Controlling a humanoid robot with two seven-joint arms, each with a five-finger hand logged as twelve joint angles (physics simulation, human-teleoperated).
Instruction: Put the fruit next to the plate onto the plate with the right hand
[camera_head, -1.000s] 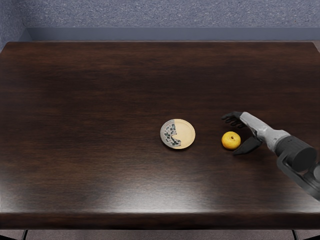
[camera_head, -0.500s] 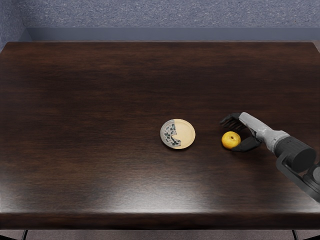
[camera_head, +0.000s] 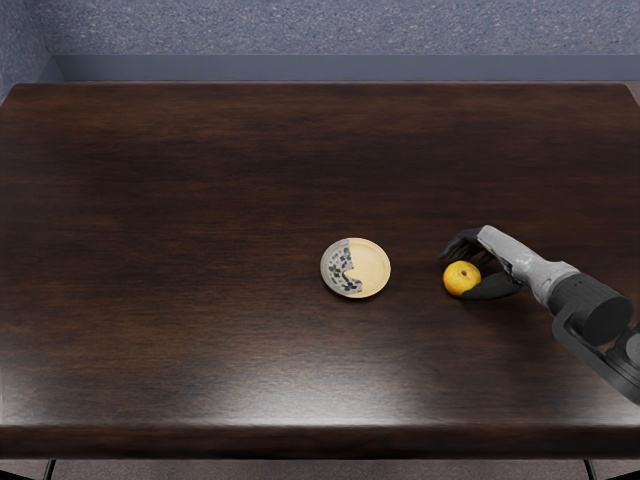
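Right hand (camera_head: 488, 264) around fruit (camera_head: 461, 278) — grasp indistinct

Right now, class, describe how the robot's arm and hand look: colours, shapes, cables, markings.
Only the right arm shows. Its forearm is a smooth, light grey, tapering tube running into a bulky dark grey rounded joint. The right hand has slim black fingers. No cables or markings are visible.

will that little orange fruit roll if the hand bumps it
The small round orange fruit would probably roll on the smooth dark wooden table if nudged, being nearly spherical. It looks firm and light, fitting inside the right hand closed around it.
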